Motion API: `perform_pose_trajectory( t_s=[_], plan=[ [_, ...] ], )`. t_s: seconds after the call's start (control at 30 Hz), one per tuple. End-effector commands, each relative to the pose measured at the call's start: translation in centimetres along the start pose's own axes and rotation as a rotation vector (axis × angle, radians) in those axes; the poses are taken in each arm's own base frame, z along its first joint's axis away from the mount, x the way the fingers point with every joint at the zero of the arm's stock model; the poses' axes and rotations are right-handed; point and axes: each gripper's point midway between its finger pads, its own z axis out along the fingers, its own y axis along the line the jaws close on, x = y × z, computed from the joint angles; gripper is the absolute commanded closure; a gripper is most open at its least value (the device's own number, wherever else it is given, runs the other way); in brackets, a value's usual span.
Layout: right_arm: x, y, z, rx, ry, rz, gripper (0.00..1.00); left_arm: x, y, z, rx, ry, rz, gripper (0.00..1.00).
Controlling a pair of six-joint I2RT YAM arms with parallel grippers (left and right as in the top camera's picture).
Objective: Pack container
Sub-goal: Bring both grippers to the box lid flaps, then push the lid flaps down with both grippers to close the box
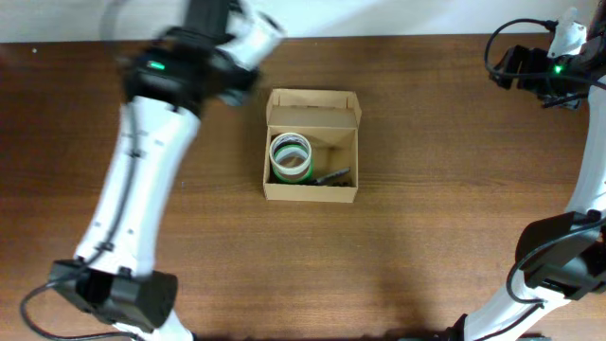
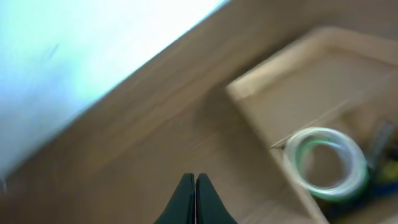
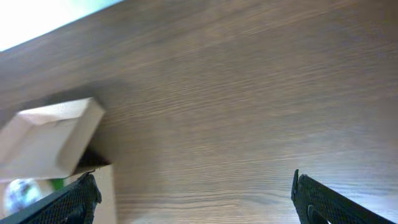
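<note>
The container [image 1: 311, 192] is a tan cardboard box in the middle of the table, open, with its lid flap [image 1: 312, 102] folded up at the back. Inside it lie a white-and-green tape roll [image 1: 290, 157] and a dark pen-like thing [image 1: 333, 176]. My left gripper [image 2: 195, 186] is shut and empty, over bare wood just left of the box's back corner [image 2: 273, 93]; the tape roll [image 2: 326, 163] shows blurred in the left wrist view. My right gripper [image 3: 193, 193] is open and empty, far right of the box [image 3: 50, 140].
The left arm [image 1: 142, 180] stretches from the front left up to the back, blurred. The right arm [image 1: 559, 66] sits at the back right corner with cables. The table's back edge [image 1: 398, 36] meets a white surface.
</note>
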Motion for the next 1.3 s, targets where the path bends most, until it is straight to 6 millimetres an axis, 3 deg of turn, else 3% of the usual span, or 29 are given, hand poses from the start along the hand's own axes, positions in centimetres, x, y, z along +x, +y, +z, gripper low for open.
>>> perform_pose_trajectory(
  t_s=[0.0,0.03,0.1,0.13,0.23,0.37,0.5,0.83,1.03,1.27],
  plan=[
    [0.3,2.3,0.3,-0.139,0.016,0.02,0.33,1.8,2.6,1.9,0.144,-0.017,-0.269,0.98],
    [0.4,2.4,0.5,-0.149,0.024,0.04,0.47,2.4,3.1,2.5,0.191,-0.021,-0.317,0.98],
    [0.7,2.6,1.1,-0.174,0.052,0.113,0.84,4.1,4.2,4.4,0.284,-0.005,-0.439,0.98],
    [0.9,3.0,1.5,-0.208,0.069,0.128,0.95,4.7,4.4,5.2,0.329,0.001,-0.482,0.98],
    [1.5,4.7,3.1,-0.349,0.125,0.159,0.96,6.0,3.6,8.0,0.542,-0.007,-0.589,0.98],
    [3.3,6.5,6.2,-0.527,0.233,0.221,0.96,7.5,2.0,11.6,0.697,0.029,-0.674,0.98],
    [6.1,7.5,10.6,-0.599,0.363,0.281,0.96,8.8,-0.4,14.9,0.832,0.068,-0.733,0.98],
    [12.4,13.1,19.1,-0.673,0.575,0.21,0.96,11.1,-3.2,20.1,0.898,0.173,-0.857,0.98],
    [13.4,15.5,20.8,-0.684,0.586,0.154,0.96,10.5,-6.5,22.0,0.92,0.224,-0.856,0.98],
    [13.2,16.6,21.6,-0.684,0.571,0.146,0.96,9.4,-9.5,23.2,0.929,0.253,-0.842,0.98]
  ],
)
